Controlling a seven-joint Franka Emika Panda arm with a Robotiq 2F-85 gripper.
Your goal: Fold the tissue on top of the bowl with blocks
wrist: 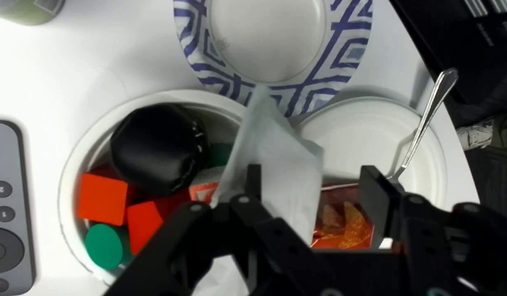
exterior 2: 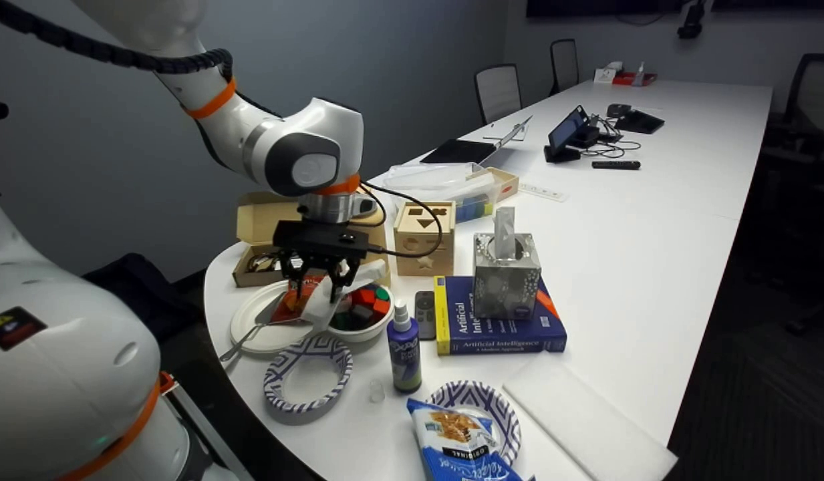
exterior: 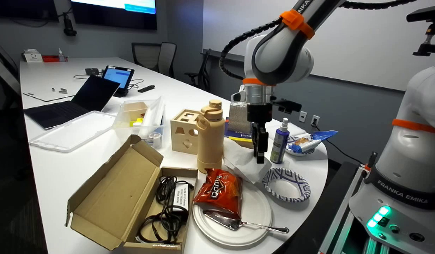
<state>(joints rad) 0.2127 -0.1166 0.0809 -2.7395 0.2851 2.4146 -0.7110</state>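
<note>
Above the edge of the bowl [wrist: 68, 193], at the rounded end of the bench [exterior 2: 652, 234], the arm [exterior 2: 311, 153] arches out and points straight down, fingers [wrist: 374, 197] spread apart, the tissue [wrist: 292, 172] lying across the bowl's side toward the plate [wrist: 352, 135], blocks [wrist: 101, 199] showing beside it.

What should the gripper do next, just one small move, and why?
Probably ease the gripper straight up: its jaws stand apart, not pinching the tissue, which covers only part of the bowl in the wrist view, leaving blocks showing. Moving sideways this close could drag it off.
</note>
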